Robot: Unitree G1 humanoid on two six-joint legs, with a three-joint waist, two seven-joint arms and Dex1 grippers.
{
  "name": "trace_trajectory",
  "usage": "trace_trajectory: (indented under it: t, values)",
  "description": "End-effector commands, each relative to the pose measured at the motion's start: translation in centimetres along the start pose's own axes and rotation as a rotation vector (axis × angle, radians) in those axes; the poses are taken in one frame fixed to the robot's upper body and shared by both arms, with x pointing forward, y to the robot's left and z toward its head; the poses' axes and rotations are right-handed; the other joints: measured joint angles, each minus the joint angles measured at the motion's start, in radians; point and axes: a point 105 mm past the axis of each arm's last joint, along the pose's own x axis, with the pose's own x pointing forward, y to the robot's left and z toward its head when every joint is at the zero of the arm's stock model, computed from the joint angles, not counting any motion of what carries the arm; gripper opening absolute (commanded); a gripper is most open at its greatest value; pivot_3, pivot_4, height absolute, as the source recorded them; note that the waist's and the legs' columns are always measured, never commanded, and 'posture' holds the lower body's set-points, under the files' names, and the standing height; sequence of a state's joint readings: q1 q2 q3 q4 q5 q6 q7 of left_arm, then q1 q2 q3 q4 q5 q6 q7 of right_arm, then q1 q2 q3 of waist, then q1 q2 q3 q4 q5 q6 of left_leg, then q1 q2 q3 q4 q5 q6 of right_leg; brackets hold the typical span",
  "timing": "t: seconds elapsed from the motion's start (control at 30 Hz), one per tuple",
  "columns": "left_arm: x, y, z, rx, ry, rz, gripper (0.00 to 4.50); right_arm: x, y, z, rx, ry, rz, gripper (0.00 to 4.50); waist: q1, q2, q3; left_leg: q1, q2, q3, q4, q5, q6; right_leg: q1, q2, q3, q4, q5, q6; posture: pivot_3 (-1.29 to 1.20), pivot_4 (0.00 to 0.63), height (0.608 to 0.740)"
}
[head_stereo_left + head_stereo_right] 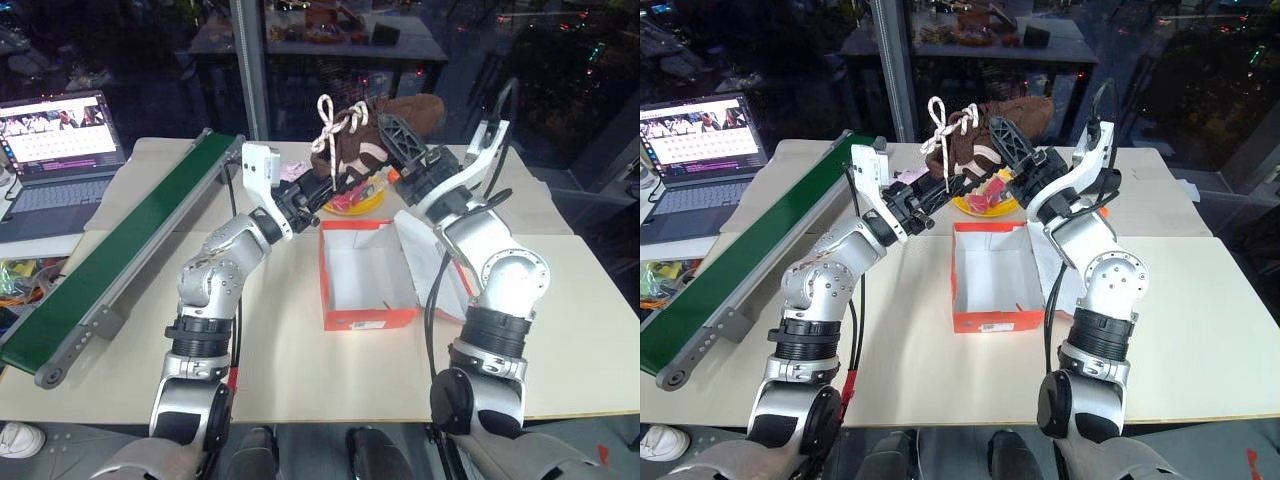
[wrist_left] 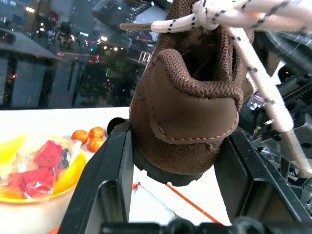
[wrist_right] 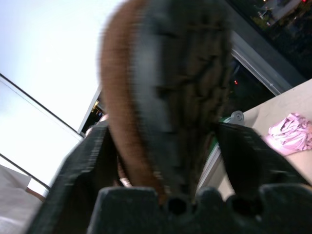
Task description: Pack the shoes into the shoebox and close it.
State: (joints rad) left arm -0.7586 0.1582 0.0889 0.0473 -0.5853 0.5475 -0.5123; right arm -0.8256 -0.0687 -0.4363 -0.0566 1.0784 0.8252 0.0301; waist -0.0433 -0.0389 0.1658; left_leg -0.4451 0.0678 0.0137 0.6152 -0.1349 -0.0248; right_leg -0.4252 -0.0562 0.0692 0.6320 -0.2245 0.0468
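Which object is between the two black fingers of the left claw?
In the left wrist view, the heel of a brown shoe sits between the left claw's fingers, which clamp it.

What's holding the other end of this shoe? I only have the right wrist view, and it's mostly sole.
Observer: The left gripper is shut on the shoe at its heel, with the laces on top.
Operator: Is the box ready to take it?
Observer: Yes. The shoebox stands open on the table, on the robot's side of the raised shoe. Its white inside has no shoe in it.
Operator: Is anything close to the box that I should watch?
Observer: A yellow bowl of red pieces sits just past the box's far edge, roughly below the shoe.
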Motion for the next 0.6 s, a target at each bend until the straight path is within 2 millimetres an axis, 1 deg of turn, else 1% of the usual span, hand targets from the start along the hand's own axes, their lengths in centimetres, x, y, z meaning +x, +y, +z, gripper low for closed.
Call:
trace_trajectory:
  t: [0.03,0.07,0.13,0.17,0.2,0.23,0.3,0.33,0.4,0.47,0.5,0.53,0.6]
  values:
    - [0.2,-0.1,1.9,0.027,-0.052,-0.002,1.96,0.2,2.0,1.6,-0.049,-0.057,0.062,1.75,0.000,0.000,0.000,0.000,0.000,0.000,0.000,0.000,0.000,0.000,0.000,0.000,0.000,0.000,0.000,0.00,0.150,0.740]
    - [0.1,0.1,2.1,0.028,-0.058,0.010,1.96,0.2,1.8,1.8,-0.056,-0.063,0.055,1.42,0.000,0.000,0.000,0.000,0.000,0.000,0.000,0.000,0.000,0.000,0.000,0.000,0.000,0.000,0.000,0.00,0.150,0.740]
    - [-0.2,0.3,2.8,0.011,-0.088,0.011,2.88,0.3,1.5,2.5,-0.078,-0.080,0.035,0.79,0.001,0.000,0.000,0.000,0.000,0.000,0.000,0.000,0.000,0.000,0.000,0.000,0.000,0.000,0.000,0.00,0.150,0.740]
    - [-0.4,0.3,3.2,0.007,-0.102,0.006,3.08,0.3,1.3,2.9,-0.093,-0.089,0.023,0.63,0.001,0.000,0.000,0.000,0.000,0.000,0.000,0.000,0.000,0.000,0.000,0.000,0.000,0.000,0.000,0.00,0.150,0.740]
    - [-0.7,0.7,3.7,0.018,-0.113,0.023,3.53,0.2,0.9,3.6,-0.122,-0.098,0.004,0.49,0.001,0.001,0.000,0.000,0.000,0.000,0.000,0.000,0.000,0.000,0.000,0.000,0.000,0.000,0.000,0.00,0.150,0.740]
    - [-1.4,1.6,4.4,0.037,-0.123,0.056,3.92,0.2,0.3,4.6,-0.199,-0.102,-0.029,0.48,0.000,0.001,0.001,0.000,0.000,0.000,0.000,0.000,0.000,0.000,0.000,0.000,0.000,0.000,0.000,0.00,0.150,0.740]
    - [-2.9,3.4,5.5,0.087,-0.127,0.136,4.50,0.0,-0.5,6.6,-0.315,-0.107,-0.076,0.46,0.000,0.001,0.001,0.000,0.000,0.000,0.000,0.000,0.000,0.000,0.000,0.000,-0.001,0.000,0.000,0.00,0.150,0.740]
    - [-3.5,4.0,5.8,0.103,-0.126,0.163,4.50,0.0,-0.7,7.2,-0.348,-0.106,-0.087,0.46,0.000,0.002,0.002,0.000,0.000,0.000,0.000,0.000,0.000,0.000,0.000,0.000,0.000,0.000,0.000,0.00,0.150,0.740]
    - [-4.4,5.0,6.2,0.104,-0.126,0.200,4.50,0.1,-1.0,7.8,-0.425,-0.072,-0.106,0.46,0.000,0.002,0.002,0.000,0.000,0.000,0.000,0.000,0.000,0.000,0.000,0.000,-0.001,0.000,0.000,0.00,0.150,0.740]
    - [-6.0,6.4,6.1,0.147,-0.089,0.274,4.50,0.2,-2.7,7.7,-0.539,0.053,-0.199,0.46,-0.001,0.003,0.002,0.000,0.000,0.000,-0.002,0.000,0.000,0.000,0.000,0.000,-0.002,0.000,0.000,0.00,0.150,0.740]
    - [-6.5,6.8,6.1,0.160,-0.076,0.296,4.50,0.2,-3.4,7.6,-0.575,0.100,-0.231,0.46,-0.003,0.004,0.003,0.000,0.000,0.001,-0.002,0.000,0.000,0.000,0.000,0.001,-0.002,0.000,0.000,0.00,0.150,0.740]
    - [-6.9,7.0,5.9,0.170,-0.062,0.308,4.50,0.1,-4.1,7.0,-0.629,0.180,-0.266,0.46,-0.004,0.004,0.003,0.000,-0.001,0.002,-0.002,0.000,0.000,0.000,-0.001,0.001,-0.003,0.000,0.000,0.00,0.150,0.740]
    - [-7.2,7.0,5.4,0.176,-0.044,0.322,4.50,0.0,-5.2,4.9,-0.671,0.335,-0.293,0.46,-0.002,0.004,0.003,0.000,0.000,0.001,-0.003,0.000,0.000,-0.001,0.000,0.001,-0.002,0.000,0.000,0.00,0.150,0.740]
